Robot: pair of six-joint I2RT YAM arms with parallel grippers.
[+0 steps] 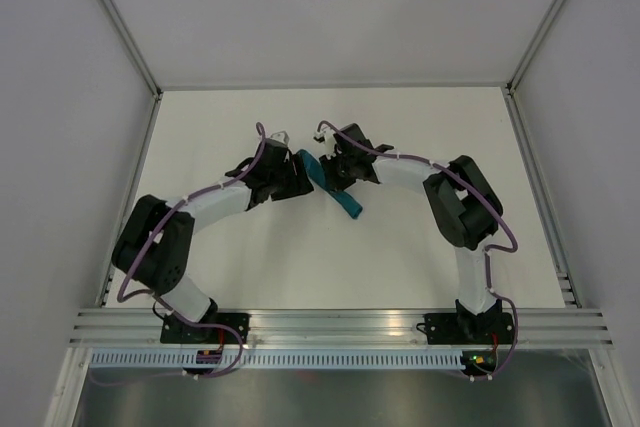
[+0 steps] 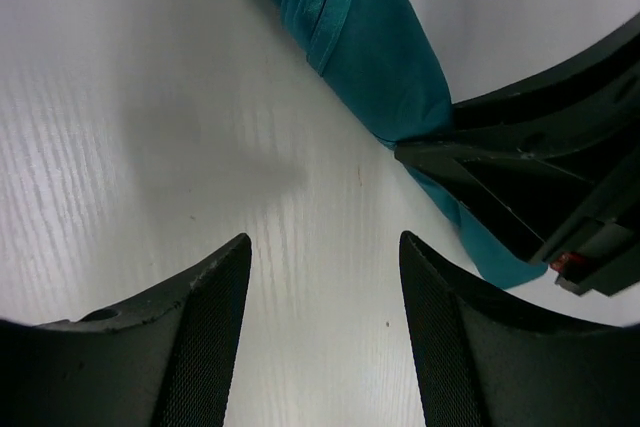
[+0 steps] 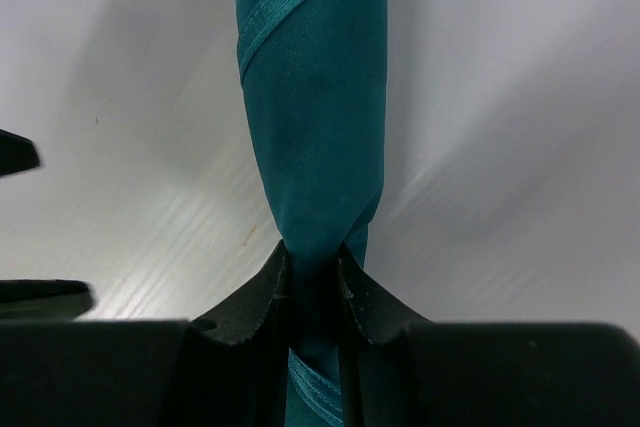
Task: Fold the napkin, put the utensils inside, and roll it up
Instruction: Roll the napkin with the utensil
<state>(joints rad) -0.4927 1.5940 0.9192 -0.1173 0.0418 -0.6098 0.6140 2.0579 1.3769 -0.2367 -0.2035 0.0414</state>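
The teal napkin (image 1: 335, 190) is rolled into a slim bundle lying slantwise at the table's middle, between the two arms. My right gripper (image 3: 313, 269) is shut on the napkin (image 3: 315, 117), pinching the roll near its middle. In the left wrist view the napkin (image 2: 370, 47) lies ahead and to the right, with the right gripper's black body clamped on it. My left gripper (image 2: 323, 247) stands open just beside the roll, with only bare table between its fingers (image 2: 215, 327). The utensils are hidden from every view.
The white table (image 1: 400, 267) is ringed by white walls and an aluminium frame (image 1: 340, 327) at the near edge. The two arms' wrists nearly meet over the roll at the middle.
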